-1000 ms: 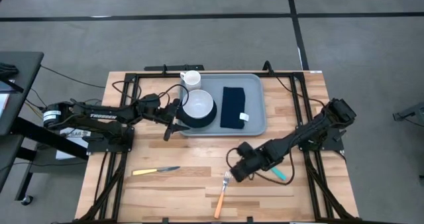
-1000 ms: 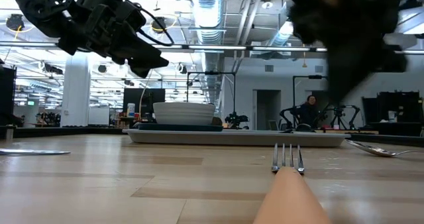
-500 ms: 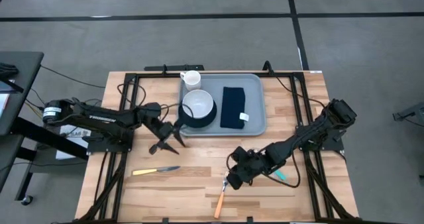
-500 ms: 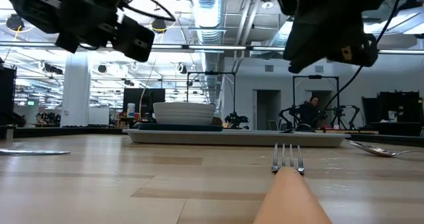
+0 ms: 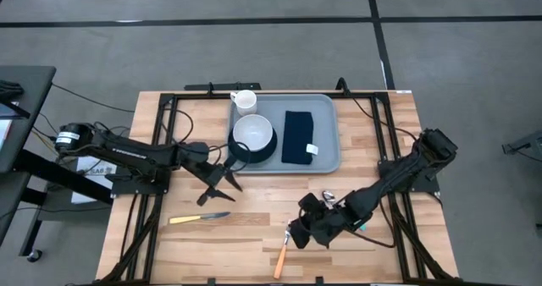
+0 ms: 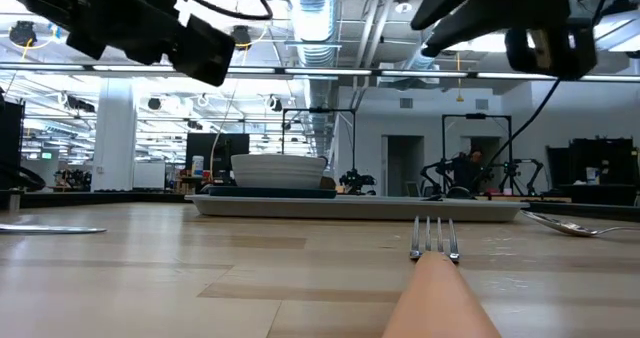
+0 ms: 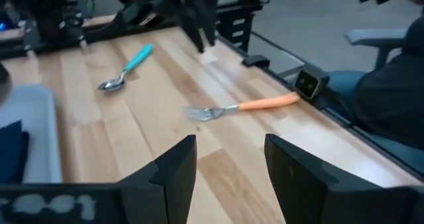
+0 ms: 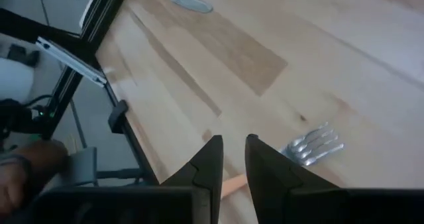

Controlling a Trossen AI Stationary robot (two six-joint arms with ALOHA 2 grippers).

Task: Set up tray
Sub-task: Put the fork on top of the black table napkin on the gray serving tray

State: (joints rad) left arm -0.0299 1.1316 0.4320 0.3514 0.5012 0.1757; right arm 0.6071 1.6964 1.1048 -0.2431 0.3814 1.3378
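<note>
The light blue-grey tray (image 5: 327, 108) lies at the table's far middle. It carries a white bowl (image 5: 253, 134) on a dark plate (image 5: 245, 157), a navy napkin (image 5: 298, 136) and a white mug (image 5: 244, 101). An orange-handled fork (image 5: 282, 252) lies near the near edge. My right gripper (image 5: 296, 231) hovers over the fork's tines (image 8: 311, 148), open by a narrow gap. My left gripper (image 5: 218, 191) hangs partly open, in the air, between the tray's near left corner and a yellow-handled knife (image 5: 199, 219).
A teal-handled spoon (image 7: 126, 71) lies right of the fork, partly under my right arm in the high view. Black frame rails run along the table's left and right sides. Bare wood shows between the tray and the cutlery.
My left gripper has drawn back from the plate at the tray's left side toward the near edge, and it now points toward the fork. My right gripper has moved toward the near edge and a little left, ending over the fork's head. The objects on the table have kept still.
</note>
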